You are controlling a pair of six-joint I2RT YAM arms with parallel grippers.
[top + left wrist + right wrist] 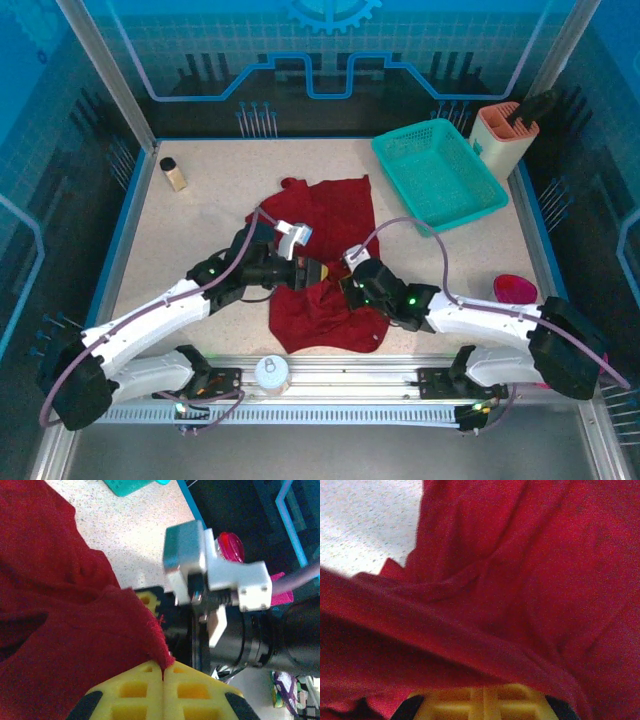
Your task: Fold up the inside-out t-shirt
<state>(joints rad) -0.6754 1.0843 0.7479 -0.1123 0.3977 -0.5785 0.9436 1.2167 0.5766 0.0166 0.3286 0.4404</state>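
Observation:
The dark red inside-out t-shirt (325,255) lies crumpled in the middle of the table. My left gripper (318,270) sits at its centre, and its yellow fingers (145,680) are pressed together with a pinch of the shirt's hem (159,645) between their tips. My right gripper (345,283) faces it from the right, close by. In the right wrist view its yellow fingers (470,702) are closed side by side under a fold of the t-shirt (485,605) draped over their tips; whether cloth is caught between them is hidden.
A teal mesh basket (438,173) stands at the back right, with an orange holder (503,135) beside it. A small bottle (174,174) is at the back left. A pink object (515,289) lies at the right edge, and a round tin (272,373) sits on the front rail.

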